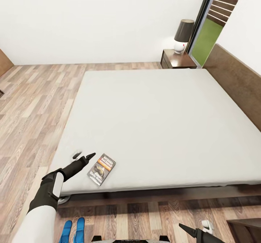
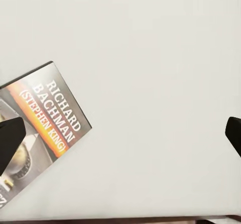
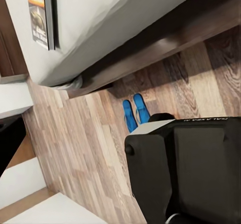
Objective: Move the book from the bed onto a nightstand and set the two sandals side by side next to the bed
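In the head view, the book (image 1: 101,169) lies flat on the bed (image 1: 152,127) at the lower left of the frame, close to the mattress's near corner. The left tool (image 1: 82,156) hangs just left of it, jaws spread wide with nothing between them; the left wrist view shows its dark fingertips (image 2: 10,139) far apart, one overlapping the book (image 2: 42,134). The sandals (image 1: 72,230) sit side by side on the floor (image 1: 32,101) at the bottom left, near the bed. The nightstand (image 1: 175,59), upper right, carries a lamp (image 1: 183,36). The right tool (image 1: 194,231) shows at the bottom right; I cannot tell how far open it is.
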Tool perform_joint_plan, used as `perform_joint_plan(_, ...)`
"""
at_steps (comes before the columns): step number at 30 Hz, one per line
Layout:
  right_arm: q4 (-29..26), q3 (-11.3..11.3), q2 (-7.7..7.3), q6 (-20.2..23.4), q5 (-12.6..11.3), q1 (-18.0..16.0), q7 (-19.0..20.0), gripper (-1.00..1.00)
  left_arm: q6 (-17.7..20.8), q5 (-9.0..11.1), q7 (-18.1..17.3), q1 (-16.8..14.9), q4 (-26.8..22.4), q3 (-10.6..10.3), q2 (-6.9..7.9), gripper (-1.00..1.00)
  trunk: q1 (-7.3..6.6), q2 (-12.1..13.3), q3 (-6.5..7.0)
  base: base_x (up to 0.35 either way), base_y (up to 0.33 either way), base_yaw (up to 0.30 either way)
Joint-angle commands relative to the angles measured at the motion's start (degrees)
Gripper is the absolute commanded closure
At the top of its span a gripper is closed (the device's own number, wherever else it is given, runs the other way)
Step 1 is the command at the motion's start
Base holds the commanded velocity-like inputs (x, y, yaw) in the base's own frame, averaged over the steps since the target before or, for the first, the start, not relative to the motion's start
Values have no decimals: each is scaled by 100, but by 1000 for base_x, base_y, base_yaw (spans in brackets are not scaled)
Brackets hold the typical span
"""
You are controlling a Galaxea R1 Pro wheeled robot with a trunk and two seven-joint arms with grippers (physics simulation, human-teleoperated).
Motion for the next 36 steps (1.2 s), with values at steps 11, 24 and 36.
perform_joint_plan(11,-1,-33,1,60,11,-3,27,-100,34,28,-5,-6,-6,49,167,-100,3,-10,-106,0,0,0)
perform_joint_plan(24,-1,-33,1,60,11,-2,27,-100,25,31,2,-6,-3,43,239,-100,3,-10,-221,0,0,0)
perform_joint_plan(36,-1,-33,-3,60,11,-4,27,-100,25,30,3,-6,1,37,231,-100,47,-90,-349,0,0,0)
